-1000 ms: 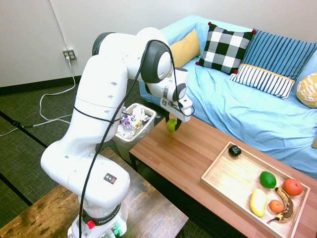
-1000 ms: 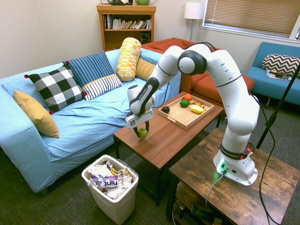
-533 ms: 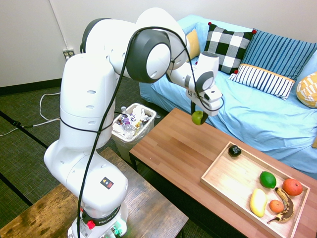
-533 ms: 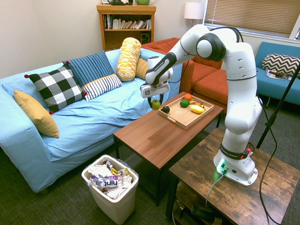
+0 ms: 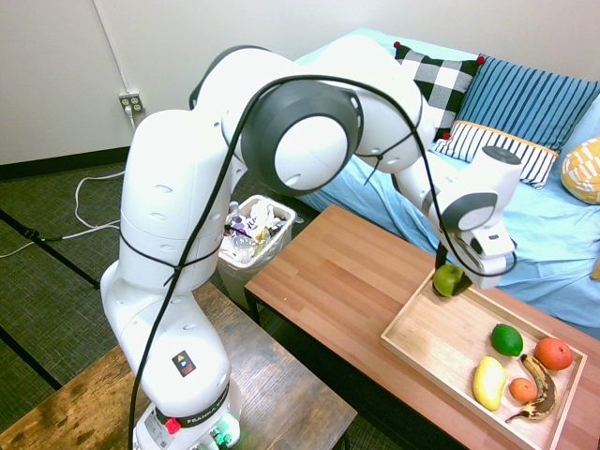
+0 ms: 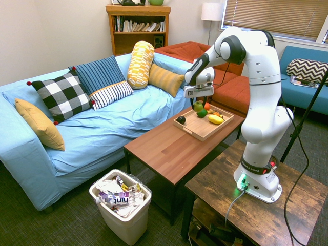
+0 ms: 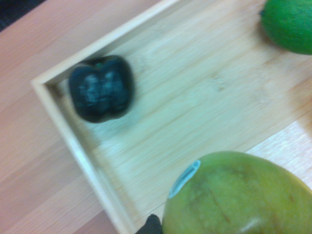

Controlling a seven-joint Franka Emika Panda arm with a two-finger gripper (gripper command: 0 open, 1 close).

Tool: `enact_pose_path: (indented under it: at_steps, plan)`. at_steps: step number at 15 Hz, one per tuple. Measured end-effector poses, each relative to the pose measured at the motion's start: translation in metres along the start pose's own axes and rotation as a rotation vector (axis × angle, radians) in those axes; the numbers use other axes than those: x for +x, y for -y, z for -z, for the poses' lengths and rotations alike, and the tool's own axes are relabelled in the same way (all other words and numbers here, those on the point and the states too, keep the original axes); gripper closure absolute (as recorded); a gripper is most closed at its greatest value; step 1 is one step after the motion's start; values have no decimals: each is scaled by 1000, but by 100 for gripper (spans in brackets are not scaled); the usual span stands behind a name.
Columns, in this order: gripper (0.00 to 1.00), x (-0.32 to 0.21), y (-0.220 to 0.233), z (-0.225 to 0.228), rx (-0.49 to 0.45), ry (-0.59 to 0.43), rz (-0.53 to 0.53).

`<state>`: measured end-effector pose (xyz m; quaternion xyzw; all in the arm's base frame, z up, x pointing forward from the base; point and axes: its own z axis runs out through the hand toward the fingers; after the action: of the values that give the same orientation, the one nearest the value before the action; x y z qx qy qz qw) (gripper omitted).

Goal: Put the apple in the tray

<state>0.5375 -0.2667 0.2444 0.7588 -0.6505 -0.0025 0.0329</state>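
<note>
glossy round apple (image 5: 448, 278) gripped above pale wooden tray (image 5: 433, 342).

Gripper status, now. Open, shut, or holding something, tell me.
Gripper: shut on the apple, held above the near-left end of the tray, not yet released.

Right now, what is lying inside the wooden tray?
Inside the tray: a green lime, a yellow fruit, two orange-red fruits, a browned banana, and a dark object in one corner. The claw holds the apple above it.
</note>
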Motion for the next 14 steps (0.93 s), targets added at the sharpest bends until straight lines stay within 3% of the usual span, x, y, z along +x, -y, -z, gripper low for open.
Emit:
enact_pose_path:
  at_steps: [8,14]
  plan:
    - [100,29,5,-87,-60,55,-38]
    - [100,34,16,-116,-72,73,-38]
